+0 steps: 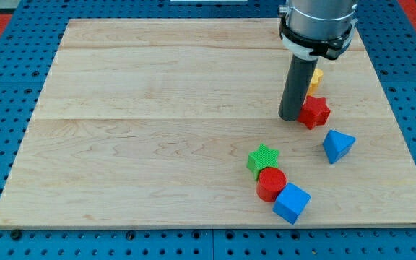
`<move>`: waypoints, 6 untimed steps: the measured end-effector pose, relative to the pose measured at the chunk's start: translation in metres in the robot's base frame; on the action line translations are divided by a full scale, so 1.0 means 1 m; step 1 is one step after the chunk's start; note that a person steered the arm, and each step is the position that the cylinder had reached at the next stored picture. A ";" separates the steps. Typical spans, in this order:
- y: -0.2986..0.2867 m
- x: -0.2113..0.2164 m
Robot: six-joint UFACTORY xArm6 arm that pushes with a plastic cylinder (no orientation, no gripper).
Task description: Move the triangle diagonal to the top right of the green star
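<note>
a pale wooden board point(157, 108) is lying on a blue pegboard point(6, 58). five blocks plus one partly hidden are sitting on it: green star point(263, 158), red cylinder point(271, 183), blue cube point(292, 203), blue triangle point(337, 146) to the star's upper right, red star point(314, 111), yellow block point(314, 78). my tip point(291, 118) is touching the red star's left, holding nothing.

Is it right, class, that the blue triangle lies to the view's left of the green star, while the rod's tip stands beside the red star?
Not quite. The camera view shows the blue triangle to the view's right of the green star, slightly higher up. The rest holds: my tip stands beside the red star.
</note>
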State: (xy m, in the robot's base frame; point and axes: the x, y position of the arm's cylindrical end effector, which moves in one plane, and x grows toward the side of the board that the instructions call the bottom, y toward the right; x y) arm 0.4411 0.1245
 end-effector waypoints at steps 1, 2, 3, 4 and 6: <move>-0.001 0.000; -0.007 0.007; -0.007 0.058; 0.034 0.110; 0.136 0.090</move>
